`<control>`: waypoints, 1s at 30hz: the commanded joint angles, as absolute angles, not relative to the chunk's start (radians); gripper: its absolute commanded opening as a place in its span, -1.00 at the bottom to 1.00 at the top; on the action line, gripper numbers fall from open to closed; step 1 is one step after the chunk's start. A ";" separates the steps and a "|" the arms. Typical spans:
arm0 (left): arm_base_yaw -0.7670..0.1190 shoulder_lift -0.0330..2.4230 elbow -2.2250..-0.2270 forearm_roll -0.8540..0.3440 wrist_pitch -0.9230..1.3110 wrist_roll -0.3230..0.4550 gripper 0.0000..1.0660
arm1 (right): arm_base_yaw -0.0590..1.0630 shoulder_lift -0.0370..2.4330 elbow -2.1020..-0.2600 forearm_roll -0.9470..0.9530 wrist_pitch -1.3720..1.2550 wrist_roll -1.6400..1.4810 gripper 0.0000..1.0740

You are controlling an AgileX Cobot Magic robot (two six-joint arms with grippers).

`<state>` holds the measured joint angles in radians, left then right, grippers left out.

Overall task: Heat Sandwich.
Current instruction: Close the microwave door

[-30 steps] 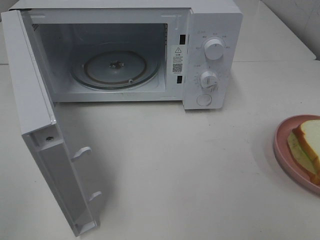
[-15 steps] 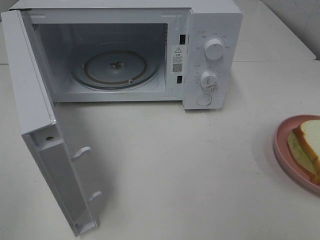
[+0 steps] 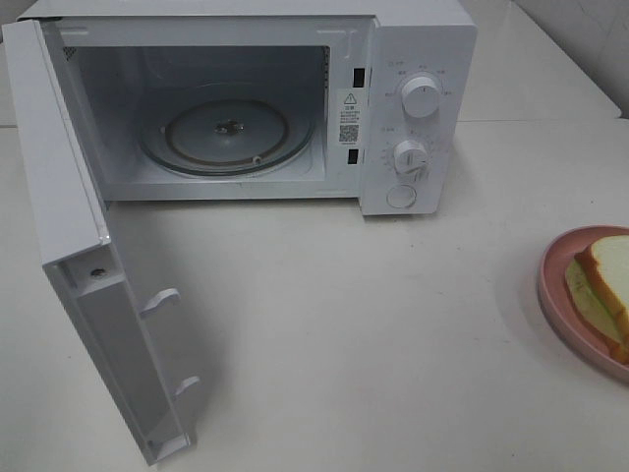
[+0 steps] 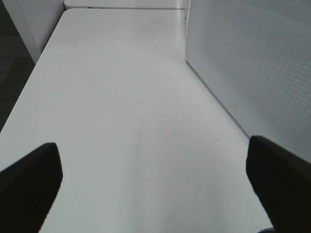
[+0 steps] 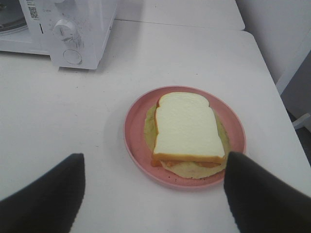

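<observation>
Sandwich (image 3: 607, 285) is seen at the right edge of the exterior high view, lying on the pink plate (image 3: 552, 270), partly cut off by the frame. It is parked on the bench (image 3: 373, 324) well apart from the microwave (image 3: 418, 59). Microwave door (image 3: 69, 197) is swung fully open to the left and the glass turntable (image 3: 228, 133) is bare, so the cavity is judged ready for loading. No arm is visible in this view.

Left wrist view: left pincer (image 4: 155, 179) is spread wide, nothing held or touched between its fingertips; only bare bench is seen under it, with the perforated door face alongside. It is judged to be parked clear of the loading path.

Right wrist view: right pincer (image 5: 155, 189) is held wide open above the near rim of the plate (image 5: 136, 145), nothing gripped, no contact visible. Sandwich (image 5: 187, 127) is centred ahead of it, which reads as staging for a plate pickup. Microwave dials (image 5: 65, 30) are visible beyond.
</observation>
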<state>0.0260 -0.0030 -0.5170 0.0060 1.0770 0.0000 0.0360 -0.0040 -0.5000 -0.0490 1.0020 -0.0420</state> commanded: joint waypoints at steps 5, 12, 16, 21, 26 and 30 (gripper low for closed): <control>0.029 -0.011 -0.516 0.000 1.067 0.000 0.83 | 0.031 -0.030 -0.498 -0.044 0.996 -0.042 0.42; 0.029 0.057 -0.564 0.000 1.051 0.000 0.81 | 0.031 -0.030 -0.498 -0.044 0.996 -0.042 0.42; 0.029 0.143 -0.574 0.009 1.035 0.000 0.60 | 0.031 -0.030 -0.498 -0.044 0.996 -0.042 0.42; 0.029 0.259 -0.574 0.000 0.972 0.000 0.22 | 0.031 -0.030 -0.498 -0.044 0.996 -0.042 0.42; 0.029 0.344 -0.573 0.000 0.850 0.000 -0.12 | 0.031 -0.030 -0.498 -0.044 0.996 -0.042 0.42; 0.029 0.416 -0.573 0.011 0.776 0.000 -0.52 | 0.031 -0.030 -0.498 -0.044 0.996 -0.042 0.42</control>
<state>0.0260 0.3920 -0.5670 0.0080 0.8260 0.0000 0.0360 -0.0040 -0.5000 -0.0490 1.0020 -0.0420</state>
